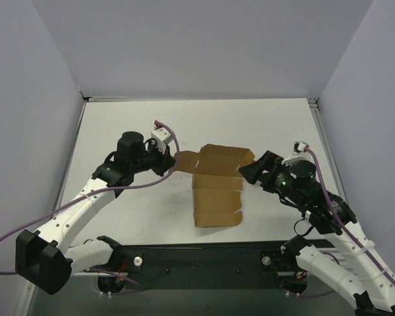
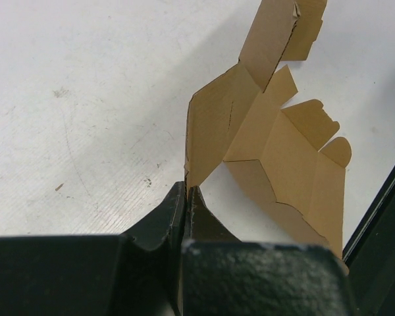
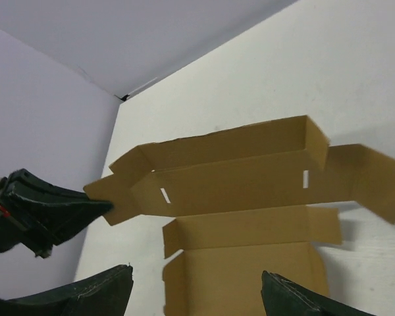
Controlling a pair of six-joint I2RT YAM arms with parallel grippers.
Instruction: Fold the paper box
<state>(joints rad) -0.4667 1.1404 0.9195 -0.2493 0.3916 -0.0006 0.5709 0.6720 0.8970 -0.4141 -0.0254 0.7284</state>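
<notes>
The paper box (image 1: 216, 191) is a brown die-cut cardboard sheet, partly folded, lying mid-table with its far panels raised. My left gripper (image 1: 174, 162) is shut on the box's left end flap; in the left wrist view the closed fingertips (image 2: 186, 191) pinch a corner of that flap, and the box (image 2: 276, 151) rises beyond them. My right gripper (image 1: 245, 172) is open beside the box's right end, holding nothing. Its wrist view shows the box (image 3: 237, 178) spread ahead between the wide fingertips (image 3: 115, 286), with the left gripper (image 3: 59, 209) gripping the far flap.
A black base rail (image 1: 204, 258) runs along the near table edge below the box. Grey walls (image 1: 33, 99) close in the white table (image 1: 118, 125) on the left, back and right. A purple cable (image 1: 138, 186) trails from the left wrist.
</notes>
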